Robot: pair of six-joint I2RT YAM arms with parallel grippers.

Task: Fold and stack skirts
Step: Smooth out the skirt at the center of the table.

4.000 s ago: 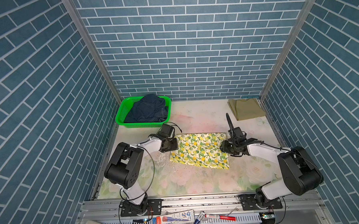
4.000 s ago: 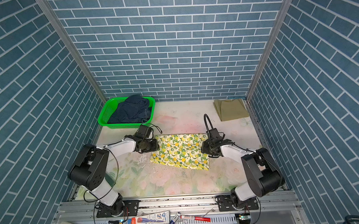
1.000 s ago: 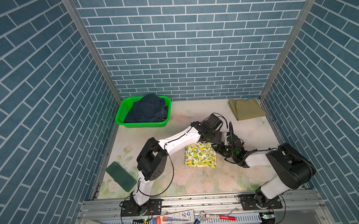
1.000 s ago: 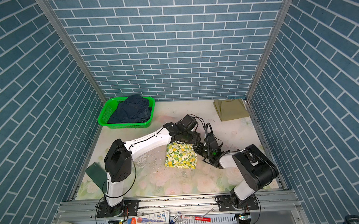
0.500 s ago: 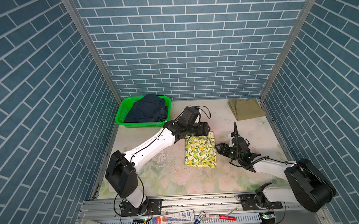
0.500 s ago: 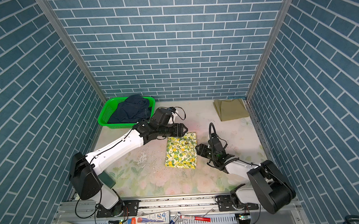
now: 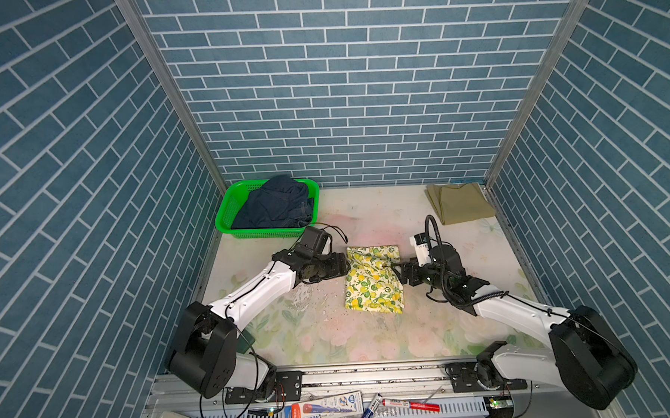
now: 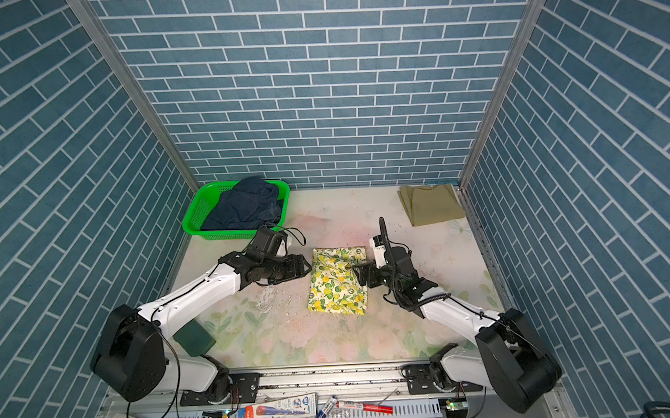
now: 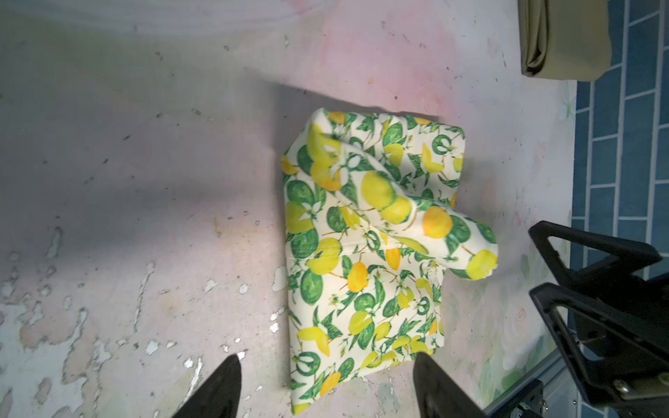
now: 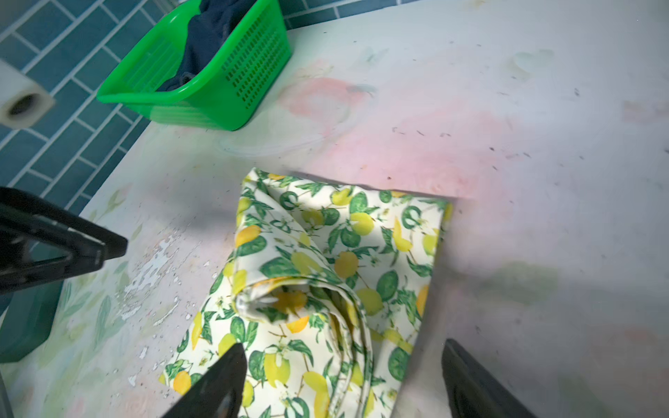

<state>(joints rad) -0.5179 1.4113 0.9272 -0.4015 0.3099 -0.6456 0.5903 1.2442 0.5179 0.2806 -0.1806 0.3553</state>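
Lying on the tabletop [image 7: 365,216], the lemon-print skirt [image 7: 373,284] sits right between the two grippers. It is folded into a small block. One fold puffs up like a roll on the side next to the right gripper [image 7: 396,270]. Both top views show this [image 8: 336,285].

The left gripper [image 7: 341,264] is just beside one edge of the skirt, low over the tabletop. In the left wrist view its two black fingers [image 9: 217,391] stand wide apart with nothing held between them, and the skirt [image 9: 362,253] lies just in front of them.

The right gripper points at the other edge of the skirt, close to the puffed roll. I cannot tell if it touches the cloth. In the right wrist view its fingers [image 10: 467,376] are also wide apart and grip nothing. The skirt [image 10: 325,260] lies under and in front of them.

The navy denim skirt [image 7: 275,206] is bunched up in the green mesh basket [image 7: 225,218], which stands near the left gripper, behind it by the back wall. The olive-khaki skirt [image 7: 459,202] lies folded in the back corner, well apart from the right gripper.
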